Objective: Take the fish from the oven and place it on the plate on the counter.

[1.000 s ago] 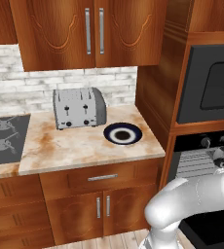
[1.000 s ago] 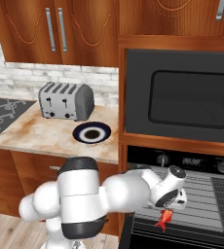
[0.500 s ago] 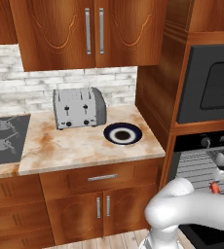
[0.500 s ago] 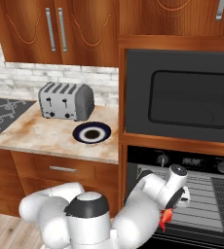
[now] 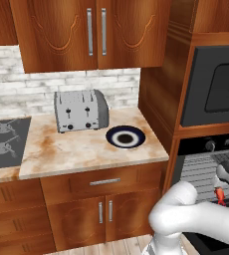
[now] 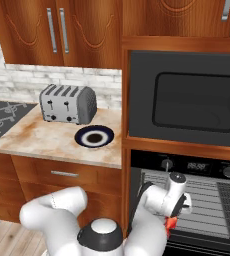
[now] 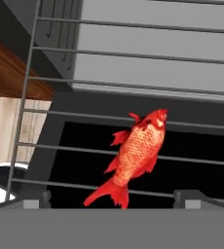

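One fish | hand view: over rack | fingers prob. apart

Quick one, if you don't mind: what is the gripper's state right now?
Gripper: open, not yet holding the fish, in front of the oven rack.

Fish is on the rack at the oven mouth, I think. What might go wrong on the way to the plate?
1. In the hand view the small red-orange fish lies on the grey wire rack; lifting straight up might snag it.
2. The gripper is not holding the fish yet; if it pinches only the tail end, a fast swing may shake it loose.
3. The round navy plate sits close beside the silver toaster, so the approach has little room on that side.
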### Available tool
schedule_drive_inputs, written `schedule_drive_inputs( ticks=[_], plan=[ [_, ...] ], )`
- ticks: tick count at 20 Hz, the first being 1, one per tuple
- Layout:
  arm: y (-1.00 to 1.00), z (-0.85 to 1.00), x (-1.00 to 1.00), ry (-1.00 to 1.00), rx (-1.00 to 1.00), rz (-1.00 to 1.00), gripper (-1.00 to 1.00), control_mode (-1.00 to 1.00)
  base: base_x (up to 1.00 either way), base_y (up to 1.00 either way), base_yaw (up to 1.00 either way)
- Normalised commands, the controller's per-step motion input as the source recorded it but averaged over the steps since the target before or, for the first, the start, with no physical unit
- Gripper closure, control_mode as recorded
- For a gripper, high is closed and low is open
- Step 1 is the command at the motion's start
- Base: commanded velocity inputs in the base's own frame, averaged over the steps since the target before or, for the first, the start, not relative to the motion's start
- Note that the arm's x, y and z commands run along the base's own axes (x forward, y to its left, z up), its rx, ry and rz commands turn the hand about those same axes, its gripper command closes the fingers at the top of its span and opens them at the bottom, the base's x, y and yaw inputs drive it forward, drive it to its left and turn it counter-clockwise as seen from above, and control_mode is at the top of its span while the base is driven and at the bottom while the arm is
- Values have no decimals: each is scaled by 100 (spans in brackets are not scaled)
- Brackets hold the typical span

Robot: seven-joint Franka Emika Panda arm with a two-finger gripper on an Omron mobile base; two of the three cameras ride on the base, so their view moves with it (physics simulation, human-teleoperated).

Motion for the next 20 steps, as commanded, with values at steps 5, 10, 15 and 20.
schedule_drive_inputs(
  ticks=[5, 10, 15, 20],
  plan=[
    [-34, -19, 39, 5, 0, 0, -100, -100, 0, 0, 0],
    [-18, -19, 14, 2, 0, 0, -100, -100, 0, 0, 0],
    [0, -30, 1, 2, 0, 0, -100, -100, 0, 0, 0],
    [0, -51, 0, 4, 0, 0, -100, -100, 0, 0, 0]
  ],
)
